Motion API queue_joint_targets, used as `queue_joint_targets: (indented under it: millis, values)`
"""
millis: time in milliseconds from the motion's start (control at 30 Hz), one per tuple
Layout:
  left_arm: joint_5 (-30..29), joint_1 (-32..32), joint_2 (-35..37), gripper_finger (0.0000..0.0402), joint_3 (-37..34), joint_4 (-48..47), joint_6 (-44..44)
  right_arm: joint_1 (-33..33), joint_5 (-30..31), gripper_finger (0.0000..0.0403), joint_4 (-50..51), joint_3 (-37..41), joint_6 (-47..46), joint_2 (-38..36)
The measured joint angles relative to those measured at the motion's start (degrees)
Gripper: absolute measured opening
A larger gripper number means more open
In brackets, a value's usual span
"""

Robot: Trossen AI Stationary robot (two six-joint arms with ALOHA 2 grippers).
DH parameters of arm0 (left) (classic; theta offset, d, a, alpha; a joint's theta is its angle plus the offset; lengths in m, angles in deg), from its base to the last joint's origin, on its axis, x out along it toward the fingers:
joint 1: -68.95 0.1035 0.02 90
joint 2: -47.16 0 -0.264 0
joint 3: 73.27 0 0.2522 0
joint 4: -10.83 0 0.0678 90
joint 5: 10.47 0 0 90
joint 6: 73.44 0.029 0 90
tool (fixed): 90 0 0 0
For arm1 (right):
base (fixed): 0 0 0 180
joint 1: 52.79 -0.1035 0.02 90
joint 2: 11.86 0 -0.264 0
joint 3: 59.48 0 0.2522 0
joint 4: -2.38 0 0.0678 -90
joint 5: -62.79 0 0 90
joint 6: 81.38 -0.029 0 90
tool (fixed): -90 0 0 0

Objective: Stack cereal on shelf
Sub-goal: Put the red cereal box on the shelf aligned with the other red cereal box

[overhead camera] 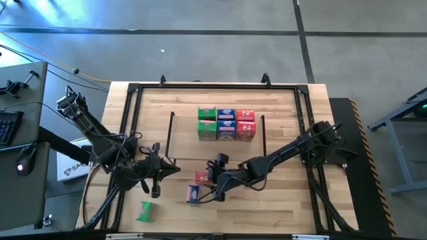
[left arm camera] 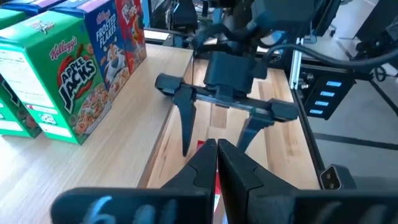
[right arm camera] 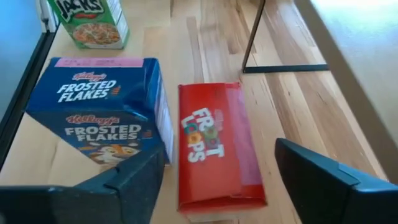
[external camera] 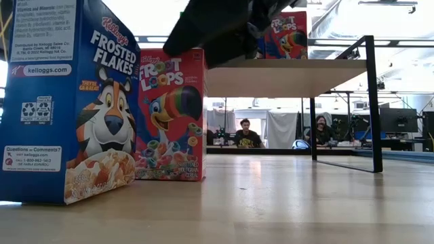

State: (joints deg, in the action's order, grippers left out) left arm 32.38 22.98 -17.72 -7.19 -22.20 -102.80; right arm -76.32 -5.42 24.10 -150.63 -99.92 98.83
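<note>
Right wrist view: we see our right gripper [right arm camera: 214, 180] spread wide over the red box [right arm camera: 214, 146] — nothing held — blue box [right arm camera: 102, 109] just beside. Left gripper [left arm camera: 216, 163] is closed, empty. Six boxes sit on the shelf [overhead camera: 257, 147].

The left gripper [left arm camera: 216, 148] points forward with its jaws pressed together, nothing between them. Straight ahead of it the right gripper [left arm camera: 214, 134] hangs over the light wood surface [left arm camera: 134, 146], its two dark jaws spread wide and pointing down. A sliver of red [left arm camera: 201, 145] shows just beside the left gripper's tips, below the right gripper; what it is cannot be told. To one side of the right gripper stands a row of cereal boxes: a green Apple Jacks box [left arm camera: 62, 87] nearest, a blue Frosted Flakes box [left arm camera: 106, 46] touching it behind, then a red box [left arm camera: 132, 31] beyond that. A black frame rail [left arm camera: 300, 106] runs along the surface's edge on the right gripper's other side.
</note>
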Motion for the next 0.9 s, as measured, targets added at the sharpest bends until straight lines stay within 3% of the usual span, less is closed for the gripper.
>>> queue_joint_targets:
  millis: [300,433,667,900]
  values:
    - [0.02,0.00,0.02,0.0005,0.00,-0.17,-0.44,0.69,-3.38,0.0185,0.27,-0.07,-1.02,-0.08]
    - [0.02,0.00,0.02,0.0005,0.00,-0.17,-0.44,0.67,-4.82,0.0161,0.50,-0.05,-1.07,-0.09]
    - [-0.10,0.00,0.02,0.0005,0.00,-0.18,-0.46,0.69,-5.65,0.0164,1.47,-0.03,-3.11,0.01]
    - [-0.13,0.00,0.02,0.0005,0.00,-0.19,-0.47,0.66,-5.52,0.0204,1.87,0.03,-4.14,0.01]
